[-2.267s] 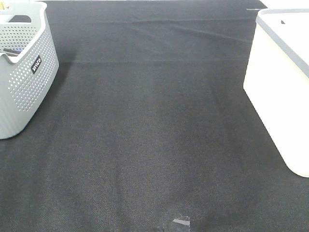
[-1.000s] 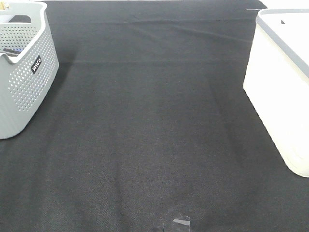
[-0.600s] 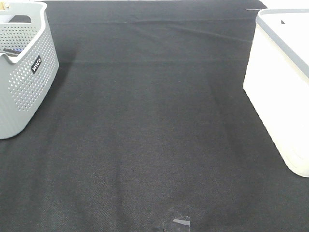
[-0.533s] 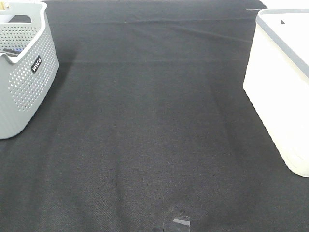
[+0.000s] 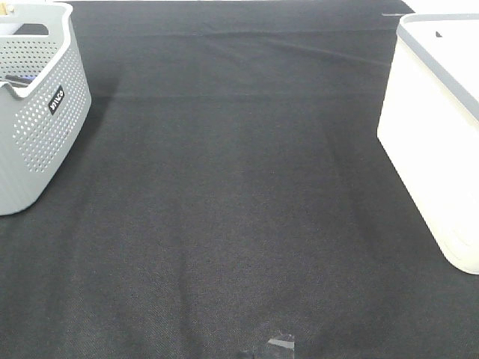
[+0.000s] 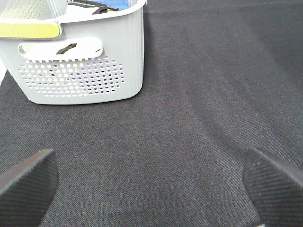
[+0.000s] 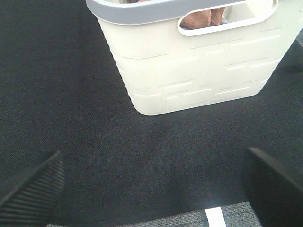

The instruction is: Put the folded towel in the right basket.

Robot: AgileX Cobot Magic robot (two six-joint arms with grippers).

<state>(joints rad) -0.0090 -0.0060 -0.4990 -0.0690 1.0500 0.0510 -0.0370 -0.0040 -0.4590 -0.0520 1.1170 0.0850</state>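
Note:
The right basket, a white tub with a grey-blue rim, stands at the right edge of the black cloth. In the right wrist view the right basket is close ahead, and a piece of the rust-brown folded towel shows inside it through the handle slot. My right gripper is open and empty, high over the cloth in front of the tub. My left gripper is open and empty, over the cloth in front of the grey basket. Neither gripper shows in the exterior high view.
A grey perforated basket with a dark label stands at the left edge; in the left wrist view the grey basket holds a few items. A black cloth covers the table. A small tape mark lies near the front edge.

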